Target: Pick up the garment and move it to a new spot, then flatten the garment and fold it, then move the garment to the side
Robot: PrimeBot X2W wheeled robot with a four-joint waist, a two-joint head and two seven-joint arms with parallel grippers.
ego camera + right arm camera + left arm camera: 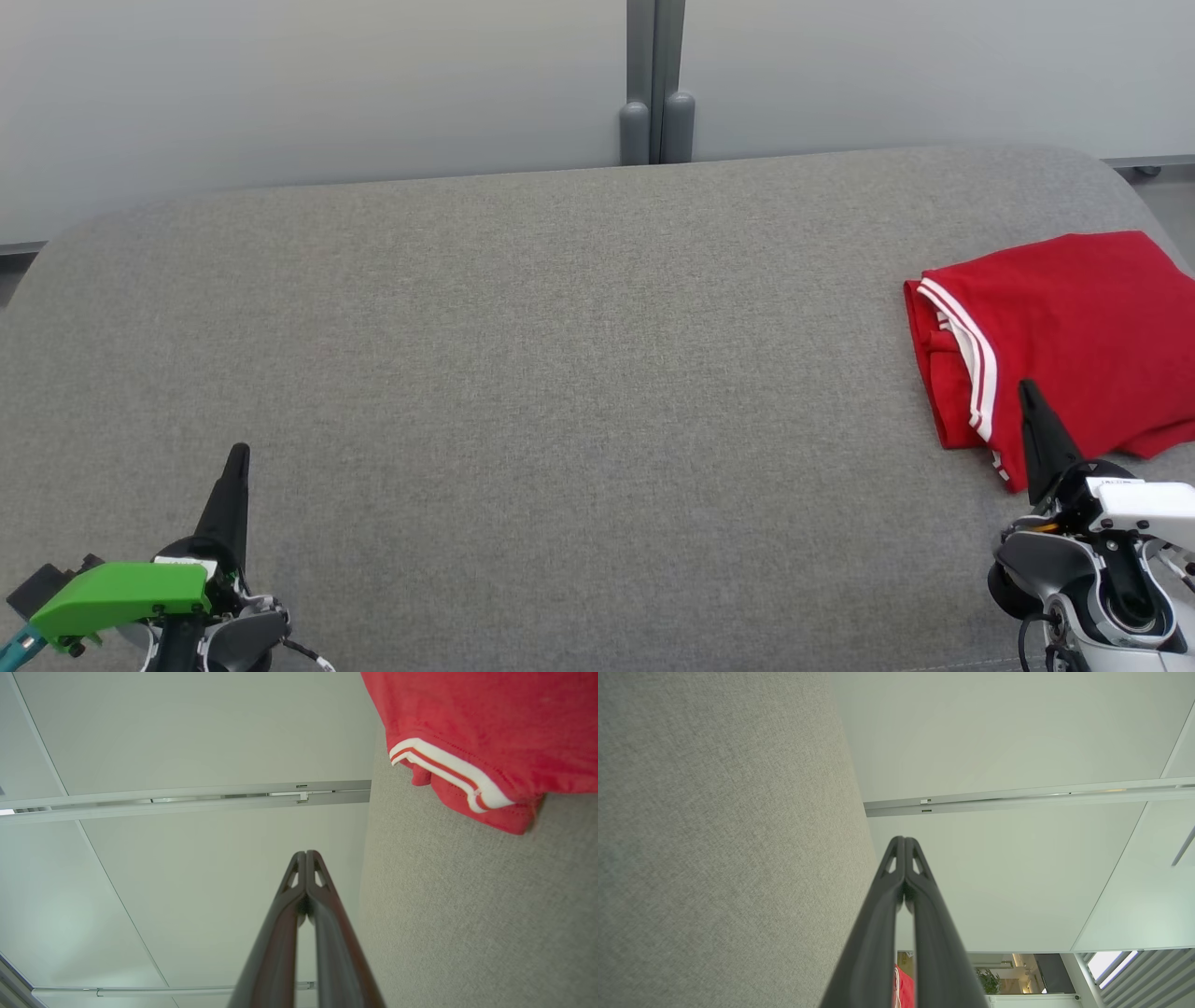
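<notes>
The garment (1074,327) is red with white-striped trim and lies folded at the right edge of the grey fabric surface (560,355). My right gripper (1027,387) is at the lower right, shut and empty, its tip over the garment's near edge. In the right wrist view the closed gripper (306,853) points past the garment (490,723), whose striped hem (444,772) shows at upper right. At the lower left my left gripper (240,453) is shut with nothing in it, far from the garment. Its own view shows the tips (904,839) pressed together and a sliver of red garment (903,989) between the fingers.
The wide middle of the grey fabric surface is bare. Pale wall panels (327,84) with a grey post (656,93) run behind its far edge. The surface curves down at both far corners.
</notes>
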